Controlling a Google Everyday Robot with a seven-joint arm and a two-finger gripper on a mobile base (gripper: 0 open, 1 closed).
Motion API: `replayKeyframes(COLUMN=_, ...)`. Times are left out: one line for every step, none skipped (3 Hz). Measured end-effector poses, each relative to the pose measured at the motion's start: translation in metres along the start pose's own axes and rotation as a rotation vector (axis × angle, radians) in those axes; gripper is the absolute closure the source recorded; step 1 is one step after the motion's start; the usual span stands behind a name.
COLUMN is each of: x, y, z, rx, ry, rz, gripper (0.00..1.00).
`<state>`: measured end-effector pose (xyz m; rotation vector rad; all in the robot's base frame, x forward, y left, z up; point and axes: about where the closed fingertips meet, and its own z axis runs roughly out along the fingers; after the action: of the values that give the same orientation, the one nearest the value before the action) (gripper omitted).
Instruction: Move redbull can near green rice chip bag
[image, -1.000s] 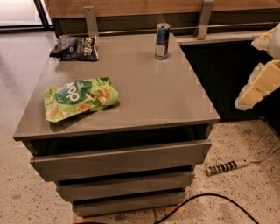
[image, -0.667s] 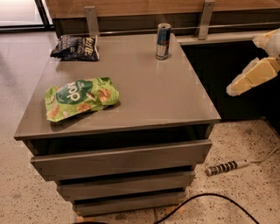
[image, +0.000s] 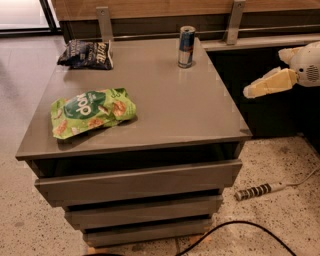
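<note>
Blue can (image: 186, 46) standing upright at table (image: 170, 105) back edge; green bag (image: 92, 111) lying front-left, well apart; gripper (image: 270, 83) hovering beyond right side, grip state unclear.

Redbull can (image: 186, 46): slim, blue-and-silver, silver top, upright near back right edge of grey tabletop (image: 170, 100). Green rice chip bag (image: 92, 111): crinkly, white "pop" logo, lying flat front left, well apart from can. Gripper (image: 267, 84): in air beyond tabletop's right edge.
</note>
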<state>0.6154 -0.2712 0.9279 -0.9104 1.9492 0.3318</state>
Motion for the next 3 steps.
replayKeyframes(x=0.004, y=-0.015, z=0.028, rx=-0.017, ry=-0.086, rz=0.070, gripper=0.00)
replayKeyframes(x=0.004, y=-0.015, z=0.028, rx=-0.017, ry=-0.086, rz=0.070, gripper=0.00)
replayKeyframes(x=-0.006, y=-0.017, z=0.042, rx=0.002, ry=-0.158, rz=0.060, gripper=0.00)
